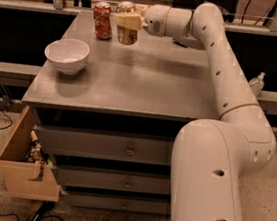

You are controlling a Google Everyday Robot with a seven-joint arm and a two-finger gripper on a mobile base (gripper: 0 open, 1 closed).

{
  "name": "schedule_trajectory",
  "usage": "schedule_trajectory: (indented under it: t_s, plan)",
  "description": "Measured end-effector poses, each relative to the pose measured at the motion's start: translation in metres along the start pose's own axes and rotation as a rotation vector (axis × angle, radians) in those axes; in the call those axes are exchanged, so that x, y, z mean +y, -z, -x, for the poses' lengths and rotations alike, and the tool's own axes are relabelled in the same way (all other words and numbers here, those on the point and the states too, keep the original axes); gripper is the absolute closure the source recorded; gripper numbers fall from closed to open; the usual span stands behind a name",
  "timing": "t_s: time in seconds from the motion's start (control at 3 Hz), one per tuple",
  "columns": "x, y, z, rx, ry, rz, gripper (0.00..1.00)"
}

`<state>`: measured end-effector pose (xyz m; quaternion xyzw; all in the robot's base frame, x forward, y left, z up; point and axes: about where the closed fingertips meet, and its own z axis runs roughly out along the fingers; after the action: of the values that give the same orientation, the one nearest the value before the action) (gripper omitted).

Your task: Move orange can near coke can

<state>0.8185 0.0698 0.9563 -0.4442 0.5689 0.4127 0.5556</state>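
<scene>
We find the arm [219, 67] stretched level across the table [132, 81], elbow bent, its gripper [128, 20] clamped on the orange can [127, 34], just beside the coke can [102, 21].

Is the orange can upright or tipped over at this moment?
Upright. The orange can is vertical, silver top up, clamped in the gripper at the far edge of the table, beside the coke can.
</scene>
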Motion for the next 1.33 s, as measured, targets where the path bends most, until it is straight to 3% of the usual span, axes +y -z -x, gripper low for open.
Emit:
schedule_trajectory:
  t_s: [0.33, 0.67, 1.0, 1.33]
  plan:
    - [-0.036, 0.027, 0.029, -0.06, 0.056, -0.128, 1.0]
    - [-0.067, 0.042, 0.03, -0.116, 0.049, -0.234, 1.0]
    - [-0.079, 0.042, 0.016, -0.141, 0.02, -0.27, 1.0]
    - [-0.077, 0.029, -0.005, -0.13, -0.012, -0.258, 1.0]
